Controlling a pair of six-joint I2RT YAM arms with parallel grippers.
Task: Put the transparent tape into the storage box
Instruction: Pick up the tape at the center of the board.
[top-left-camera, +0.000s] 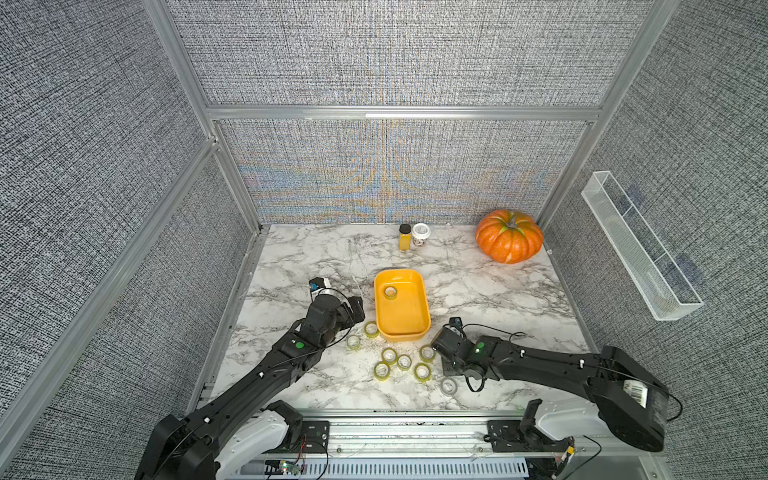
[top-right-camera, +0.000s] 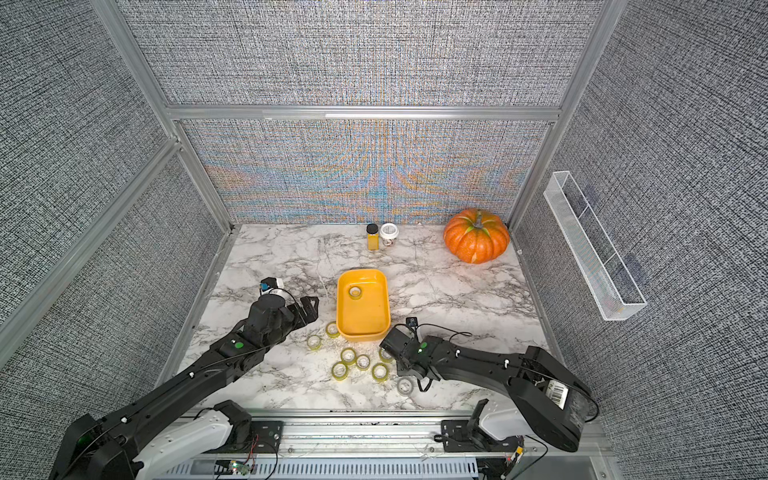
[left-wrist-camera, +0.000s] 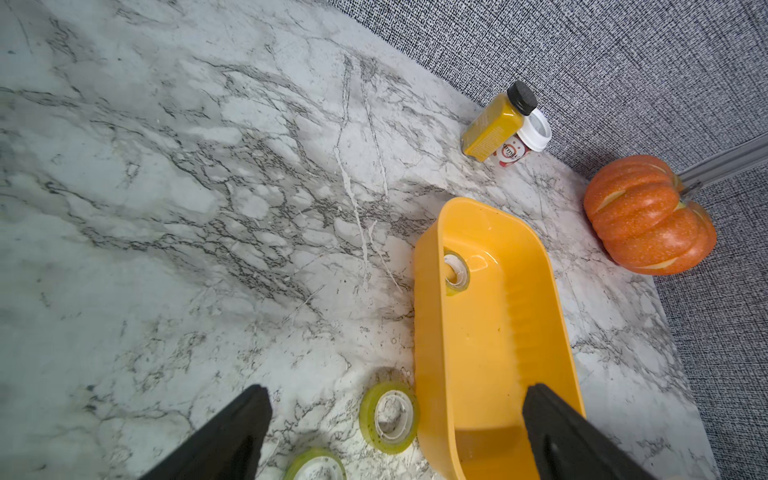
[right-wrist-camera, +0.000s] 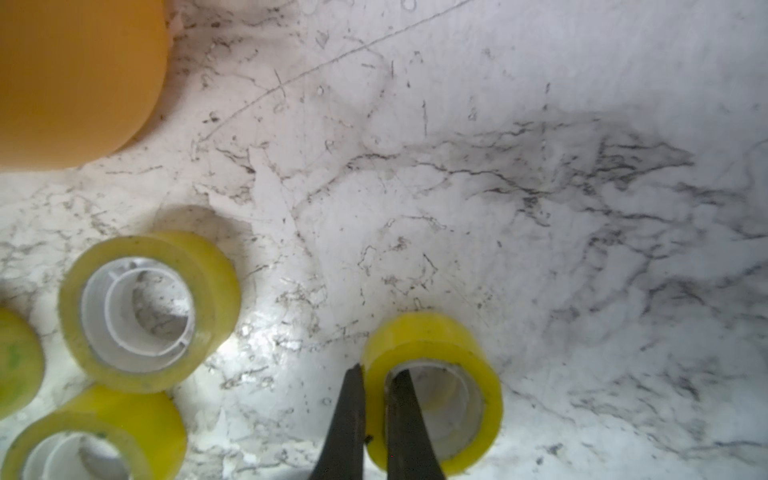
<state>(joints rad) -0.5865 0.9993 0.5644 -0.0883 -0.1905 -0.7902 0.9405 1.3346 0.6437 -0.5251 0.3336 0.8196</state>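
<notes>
**Bimanual tabletop scene, both top views and both wrist views.** A white marble tabletop (top-left-camera: 478, 299) with grey veins is shown across the lower middle of both top views, enclosed by grey woven panels (top-left-camera: 395, 62). The left arm (top-left-camera: 266, 374) and the right arm (top-left-camera: 548, 365), both black, are seen reaching in from the lower corners. A long white wire-mesh basket (top-left-camera: 640, 249) is mounted on the panel at the right edge of the frame. An orange pumpkin (top-left-camera: 509, 237) is set at the upper right corner of the tabletop.

The storage box (top-left-camera: 405, 318), a shallow yellow-orange tub, is placed at the centre of the frame. One roll of transparent tape (top-left-camera: 390, 292) is lying flat inside it, near its upper left corner.

The left gripper (top-left-camera: 358, 308) is held just left of the box, released, with its jaws spread wide and nothing between them. The right gripper (right-wrist-camera: 378, 370) is placed just below and right of the box, clenched on the wall of a yellowish-green gripped roll (right-wrist-camera: 457, 345). In the right wrist view one finger (right-wrist-camera: 345, 415) is seen outside the ring and one inside its white core.

A yellow bottle (top-left-camera: 404, 237) with a black cap and a white-lidded jar (top-left-camera: 421, 232) are stood just beside each other at the upper edge of the tabletop.

The remaining tape is laid flat on the marble below the box. A corner roll (top-left-camera: 371, 329) is found just beside the box's lower left corner, with a neighbouring roll (top-left-camera: 353, 342) near it. A cluster of four rolls (top-left-camera: 404, 362) lies lower, and a greyer roll (top-left-camera: 449, 386) lies lowest and furthest right.
</notes>
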